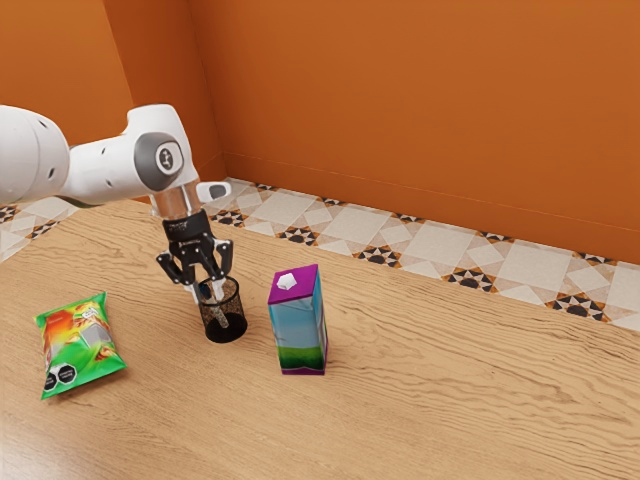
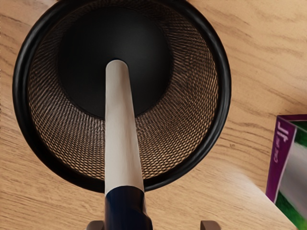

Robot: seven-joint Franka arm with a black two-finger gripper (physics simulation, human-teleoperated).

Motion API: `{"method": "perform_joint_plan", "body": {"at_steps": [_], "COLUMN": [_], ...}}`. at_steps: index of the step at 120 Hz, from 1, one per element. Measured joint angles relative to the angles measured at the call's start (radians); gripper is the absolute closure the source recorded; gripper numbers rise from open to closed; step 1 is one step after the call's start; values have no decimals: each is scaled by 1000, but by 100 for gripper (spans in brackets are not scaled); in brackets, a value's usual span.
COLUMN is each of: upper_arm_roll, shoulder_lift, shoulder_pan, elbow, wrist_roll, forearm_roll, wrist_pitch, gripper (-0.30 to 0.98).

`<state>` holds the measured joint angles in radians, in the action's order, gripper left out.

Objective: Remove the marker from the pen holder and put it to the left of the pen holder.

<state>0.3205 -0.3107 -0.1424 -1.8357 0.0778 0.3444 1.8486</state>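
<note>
Black-jointed fingers [image 2: 210, 225] stand open on my feed, the marker's [image 2: 123, 143] dark upper end between them but ungripped, close to one side. Its pale length slopes down into the mesh pen holder [image 2: 201, 96], so nothing is out yet: I judge I've only got lined up, with grip, lift and placing all left. I see nothing else in the holder, upright on the bench [image 1: 430, 420] beside a carton [image 1: 298, 335].
</note>
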Motion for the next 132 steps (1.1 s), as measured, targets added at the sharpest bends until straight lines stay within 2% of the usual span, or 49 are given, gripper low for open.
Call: {"method": "perform_joint_plan", "body": {"at_steps": [39,78,97,111,132], "upper_arm_roll": [1,2,2,3,3], "shoulder_lift": [-18,-26,-23,7,106], "shoulder_pan": [2,1,-2,-4,-5], "elbow": [16,13,14,16,18], "wrist_roll": [-2,1,5,10,30], "forearm_roll": [-5,-10,-17,-35,-110], "wrist_pitch": [38,54,57,57,39], "gripper": [50,70,75,77,78]}}
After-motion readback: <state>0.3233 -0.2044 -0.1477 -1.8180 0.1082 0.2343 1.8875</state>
